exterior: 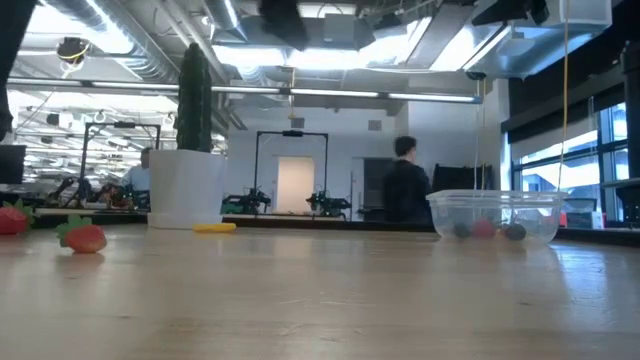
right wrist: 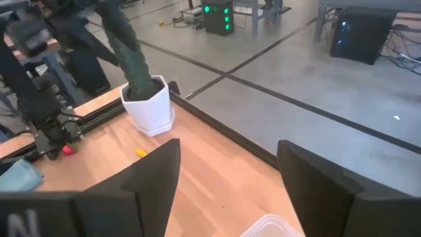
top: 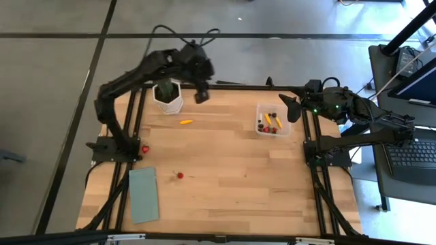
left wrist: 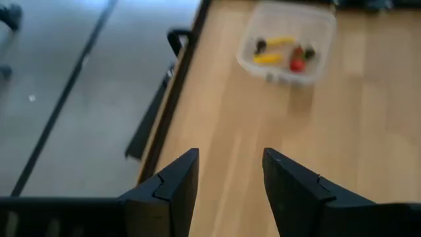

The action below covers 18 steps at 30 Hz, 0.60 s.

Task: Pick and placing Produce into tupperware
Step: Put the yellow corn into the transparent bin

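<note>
My left gripper [left wrist: 227,181], fingers spread and empty, should descend squarely over the yellow-orange elongated toy piece [top: 185,122] lying below it; right gripper [right wrist: 227,178] waits spread beside the clear squarish plastic tupperware [top: 271,120].

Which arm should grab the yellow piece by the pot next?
Left, probably. Its tool hangs open beside the pot, close to the yellow piece. The right tool, also open, sits past the tupperware, which lies between it and the piece.

Both arms [top: 129,82] are matte black with chunky jointed links. Green lights glow behind the right hand [top: 289,107]. A black cable loops behind the left hand [top: 202,94].
</note>
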Motion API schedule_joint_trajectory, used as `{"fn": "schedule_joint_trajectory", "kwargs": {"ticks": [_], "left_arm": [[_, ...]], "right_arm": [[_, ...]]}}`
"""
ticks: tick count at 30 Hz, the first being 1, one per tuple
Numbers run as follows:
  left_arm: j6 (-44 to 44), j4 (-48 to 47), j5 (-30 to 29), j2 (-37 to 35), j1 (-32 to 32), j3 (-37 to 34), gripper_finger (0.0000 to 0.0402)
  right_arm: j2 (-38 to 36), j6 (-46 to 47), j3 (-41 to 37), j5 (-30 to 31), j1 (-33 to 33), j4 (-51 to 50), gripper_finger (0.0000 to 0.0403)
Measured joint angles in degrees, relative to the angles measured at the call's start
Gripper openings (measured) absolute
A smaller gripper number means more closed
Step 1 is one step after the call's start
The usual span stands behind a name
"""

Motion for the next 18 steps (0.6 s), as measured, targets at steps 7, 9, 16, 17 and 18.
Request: {"fn": "schedule_joint_trajectory", "kwargs": {"ticks": [7, 9, 16, 17, 18], "left_arm": [[0.18, -11.51, -0.37, -3.51, 1.29, -0.07, 0.0165], [0.15, -14.37, -0.4, -3.61, 1.5, -0.06, 0.0165], [0.17, -19.61, -4.46, -2.01, 1.56, -0.13, 0.0192], [0.25, -19.53, -4.46, -1.75, 1.44, -0.13, 0.0202], [0.3, -19.81, -4.46, -1.51, 1.32, -0.13, 0.0214]], "right_arm": [[0.0, -1.39, -0.02, 0.02, 0.02, 1.91, 0.0255], [0.0, -1.38, -0.02, 0.03, 0.02, 2.12, 0.0255], [0.0, -1.39, -0.02, 0.02, 0.02, 2.13, 0.0255], [0.0, -1.39, -0.02, 0.02, 0.02, 2.13, 0.0255], [0.0, -1.39, -0.02, 0.02, 0.0, 2.13, 0.0255]]}}
